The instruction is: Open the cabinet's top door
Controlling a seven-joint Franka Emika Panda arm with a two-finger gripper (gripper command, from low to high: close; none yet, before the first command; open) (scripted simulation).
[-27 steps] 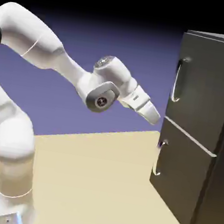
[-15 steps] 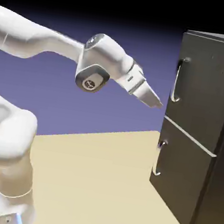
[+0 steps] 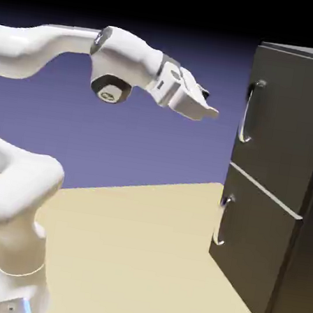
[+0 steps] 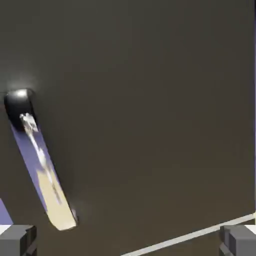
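Exterior view: the white arm (image 3: 56, 42) reaches level toward the cabinet (image 3: 283, 178), which stands on the tan table (image 3: 137, 255) at the right. The gripper (image 3: 207, 110) hangs in the air short of the top door (image 3: 282, 114), about level with its silver handle (image 3: 249, 111) and touching nothing. The lower door (image 3: 252, 244) is shut, as is the top door. Hand view: the dark door panel fills the picture, with the handle (image 4: 40, 170) at the left; the two grey fingertips (image 4: 17, 240) sit wide apart at the bottom corners, with nothing between them.
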